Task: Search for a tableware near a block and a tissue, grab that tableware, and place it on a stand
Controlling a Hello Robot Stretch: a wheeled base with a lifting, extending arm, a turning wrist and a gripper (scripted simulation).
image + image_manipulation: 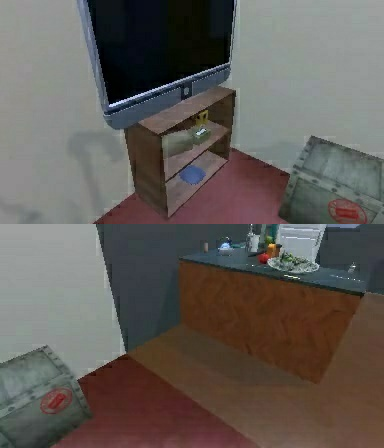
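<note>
A wooden stand [181, 150] with open shelves rests against the cream wall in the forward view, and a large dark television [160, 45] sits on its top. Its middle shelf carries a pale folded item [184, 143] and a small yellow-green object [203, 130]. A blue thing [191, 177] lies on the lower shelf. In the arm side view, a wood-fronted counter [270, 309] with a dark top stands far out. On it are a white plate or bowl of greens [294, 264], a red blob [265, 258] and several bottles [254, 241].
A grey metal crate with a red label [334, 186] sits on the dark red floor at the forward view's lower right and again at the arm side view's lower left [38, 392]. Brown floor stretches between the crate and the counter. A dark wall [140, 284] rises beside the counter.
</note>
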